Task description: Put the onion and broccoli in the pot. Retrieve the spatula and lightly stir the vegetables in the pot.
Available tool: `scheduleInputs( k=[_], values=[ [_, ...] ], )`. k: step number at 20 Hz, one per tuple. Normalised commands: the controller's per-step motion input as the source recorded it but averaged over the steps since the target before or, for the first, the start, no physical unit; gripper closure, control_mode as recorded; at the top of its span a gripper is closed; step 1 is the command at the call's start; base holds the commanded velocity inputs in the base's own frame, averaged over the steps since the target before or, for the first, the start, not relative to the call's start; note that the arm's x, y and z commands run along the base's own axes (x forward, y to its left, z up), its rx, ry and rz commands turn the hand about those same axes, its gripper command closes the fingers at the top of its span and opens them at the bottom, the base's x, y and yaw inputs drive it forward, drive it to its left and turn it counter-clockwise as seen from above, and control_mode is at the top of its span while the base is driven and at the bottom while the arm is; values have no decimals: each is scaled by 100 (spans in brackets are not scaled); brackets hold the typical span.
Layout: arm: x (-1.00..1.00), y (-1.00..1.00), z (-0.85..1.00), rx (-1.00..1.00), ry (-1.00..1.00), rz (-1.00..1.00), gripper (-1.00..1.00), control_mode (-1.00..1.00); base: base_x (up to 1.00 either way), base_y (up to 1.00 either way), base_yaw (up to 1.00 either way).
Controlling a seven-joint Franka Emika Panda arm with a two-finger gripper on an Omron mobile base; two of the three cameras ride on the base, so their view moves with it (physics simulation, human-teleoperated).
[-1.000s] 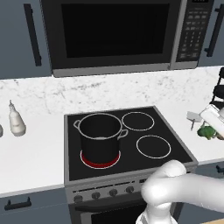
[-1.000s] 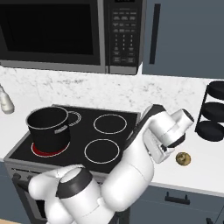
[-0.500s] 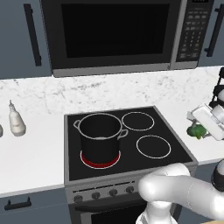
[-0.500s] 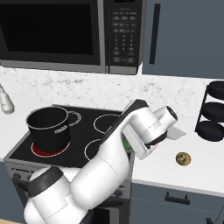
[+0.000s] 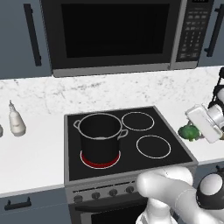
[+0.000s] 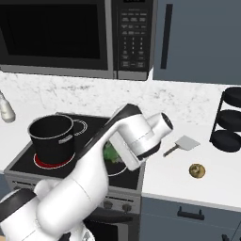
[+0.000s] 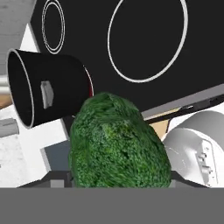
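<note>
The black glass cooktop (image 5: pixel 131 140) with its four ringed burners serves as the landmark. On its front-left burner, which glows red, stands the black cylindrical stockpot (image 5: pixel 100 136) with a silvery rim and two small loop handles (its inside is dark, and no contents can be made out). The white two-finger gripper (image 5: pixel 195 132) hangs over the white marble counter (image 5: pixel 39 153) just off the cooktop's right edge, and it is pinching the green, bumpy broccoli clump (image 7: pixel 118 142), which bulges up between the finger tips in the hand view; from the right base view the broccoli (image 6: pixel 111 152) peeks out behind the arm, above the cooktop's right side. Well to the right of the cooktop lies the spatula (image 6: pixel 182 144), pale flat blade and thin dark handle, flat on the counter. Near it, toward the counter's front edge, sits the small round yellowish-tan onion (image 6: pixel 196 170).
</note>
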Motion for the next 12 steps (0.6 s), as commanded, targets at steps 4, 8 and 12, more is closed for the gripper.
scheduleInputs(
  k=[4,8,12],
  values=[
    [-32,87,12,0,-1,11,100,-100,0,0,0],
    [-36,63,2,4,-2,13,100,-100,0,0,0],
    [-33,67,0,1,-3,12,100,-100,0,0,0]
  ],
)
